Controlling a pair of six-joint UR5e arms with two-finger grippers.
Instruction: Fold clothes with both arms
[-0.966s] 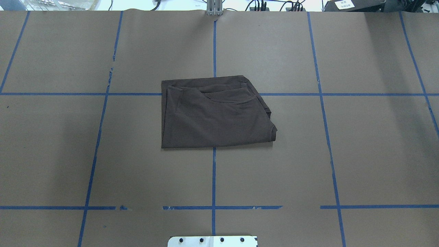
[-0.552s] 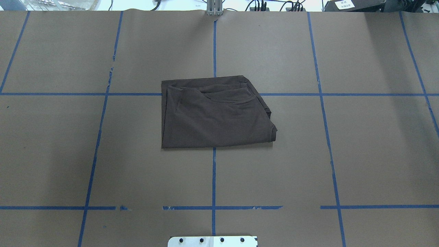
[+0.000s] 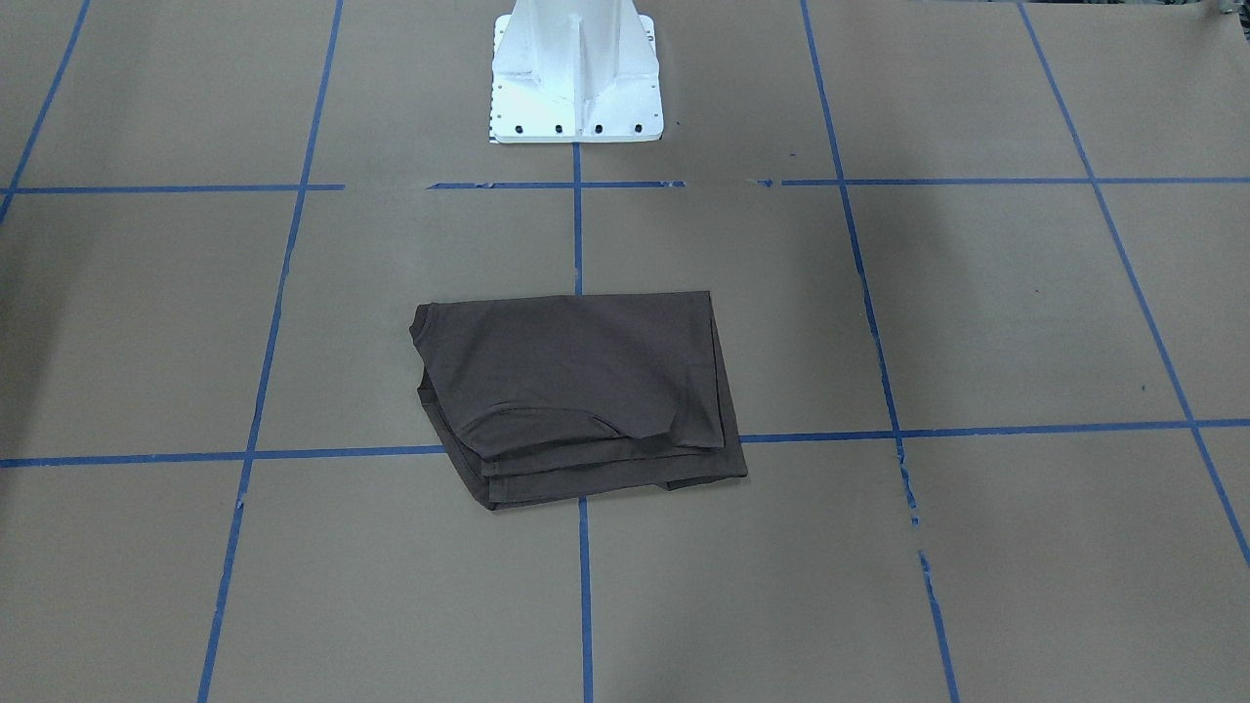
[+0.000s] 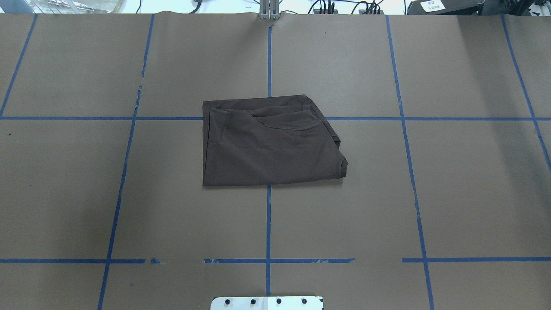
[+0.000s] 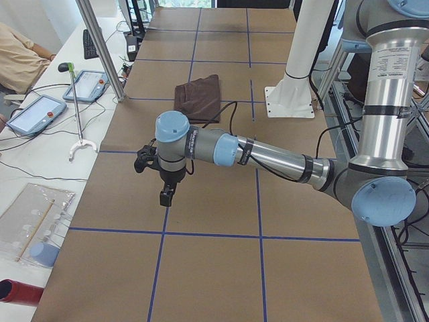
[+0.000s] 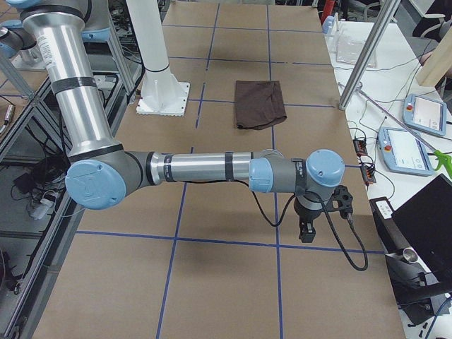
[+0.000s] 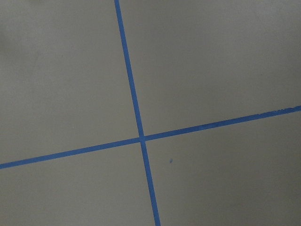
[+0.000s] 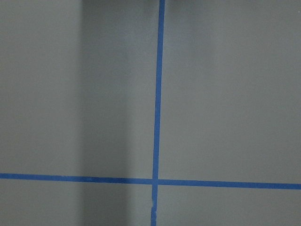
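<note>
Tabletop [image 4: 452,193]: T-shirt [image 4: 269,146] well apart from left pincer [image 5: 165,196], right pincer [image 6: 306,233]

There are 1 folded T-shirt [image 4: 271,146], 2 arms [image 5: 268,154], 2 claws [image 5: 165,199] and 1 white pedestal [image 3: 574,68].

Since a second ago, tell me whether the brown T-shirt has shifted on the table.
No. In the overhead view the T-shirt lies as before: its near edge meets the central blue tape line at the same spot.
</note>
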